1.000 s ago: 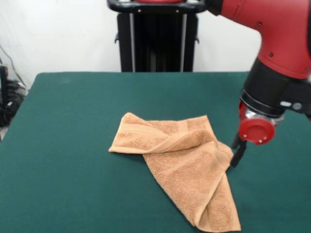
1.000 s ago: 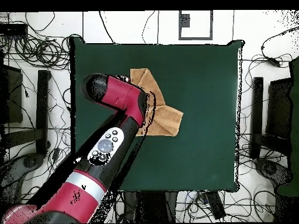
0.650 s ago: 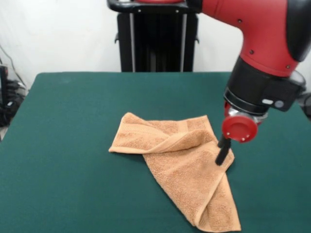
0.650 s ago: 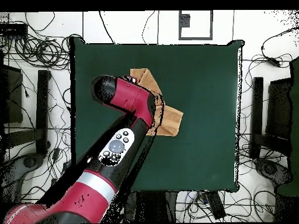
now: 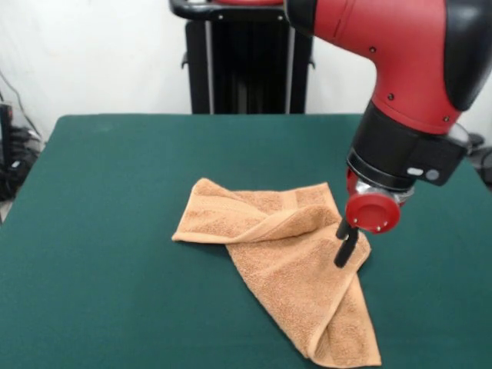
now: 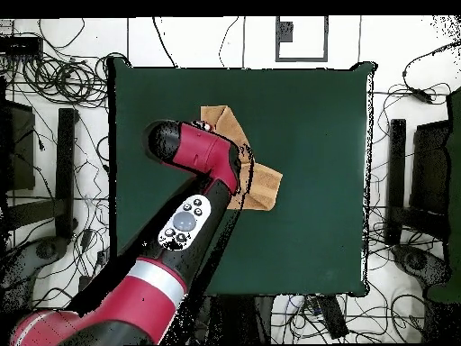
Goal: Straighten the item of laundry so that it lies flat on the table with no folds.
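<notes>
The item of laundry, an orange-tan towel (image 5: pixel 284 261), lies crumpled on the green table (image 5: pixel 115 169). One layer is folded diagonally across its upper part, and a long flap runs toward the table's near edge. My gripper (image 5: pixel 345 247) hangs from the red arm's wrist, low over the towel's right edge near the fold's end. It is open. In the overhead view the arm (image 6: pixel 194 162) covers much of the towel (image 6: pixel 263 186) and hides the gripper; bare table (image 6: pixel 315 108) surrounds the cloth.
Tangled cables (image 6: pixel 54 77) and dark stands (image 6: pixel 423 180) ring the table in the overhead view. The towel's lowest corner (image 5: pixel 361 357) lies close to the table's near edge in the front view.
The arm has swung left in the front view, carrying the gripper from beside the towel's right edge to over that edge. The towel has not shifted.
</notes>
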Robot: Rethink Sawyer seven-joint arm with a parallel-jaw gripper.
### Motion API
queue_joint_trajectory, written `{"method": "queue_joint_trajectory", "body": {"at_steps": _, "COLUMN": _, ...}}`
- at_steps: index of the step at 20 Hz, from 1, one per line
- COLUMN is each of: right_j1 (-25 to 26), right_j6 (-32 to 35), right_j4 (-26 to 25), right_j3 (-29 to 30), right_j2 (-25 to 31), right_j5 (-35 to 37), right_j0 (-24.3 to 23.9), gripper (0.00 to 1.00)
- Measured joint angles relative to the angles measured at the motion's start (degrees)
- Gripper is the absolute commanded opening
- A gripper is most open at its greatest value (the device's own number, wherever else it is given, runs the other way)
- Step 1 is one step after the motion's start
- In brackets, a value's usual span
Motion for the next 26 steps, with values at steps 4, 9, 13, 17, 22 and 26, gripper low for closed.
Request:
{"method": "queue_joint_trajectory", "body": {"at_steps": 4, "right_j1": 0.11, "right_j6": 0.00, "right_j4": -0.09, "right_j3": -0.45, "right_j2": 0.21, "right_j5": -0.01, "right_j0": 0.02, "gripper": 1.00}}
{"method": "queue_joint_trajectory", "body": {"at_steps": 9, "right_j1": 0.12, "right_j6": 0.00, "right_j4": -0.09, "right_j3": -0.70, "right_j2": 0.46, "right_j5": -0.01, "right_j0": 0.05, "gripper": 1.00}}
{"method": "queue_joint_trajectory", "body": {"at_steps": 13, "right_j1": 0.15, "right_j6": 0.00, "right_j4": -0.09, "right_j3": -1.05, "right_j2": 0.51, "right_j5": -0.01, "right_j0": 0.05, "gripper": 1.00}}
{"method": "queue_joint_trajectory", "body": {"at_steps": 17, "right_j1": 0.16, "right_j6": 0.00, "right_j4": -0.11, "right_j3": -1.51, "right_j2": 0.56, "right_j5": -0.01, "right_j0": 0.05, "gripper": 1.00}}
{"method": "queue_joint_trajectory", "body": {"at_steps": 22, "right_j1": 0.19, "right_j6": 0.00, "right_j4": -0.11, "right_j3": -1.94, "right_j2": 0.97, "right_j5": -0.07, "right_j0": 0.05, "gripper": 1.00}}
{"method": "queue_joint_trajectory", "body": {"at_steps": 26, "right_j1": 0.20, "right_j6": 0.00, "right_j4": -0.44, "right_j3": -1.95, "right_j2": 2.71, "right_j5": -1.50, "right_j0": -0.16, "gripper": 1.00}}
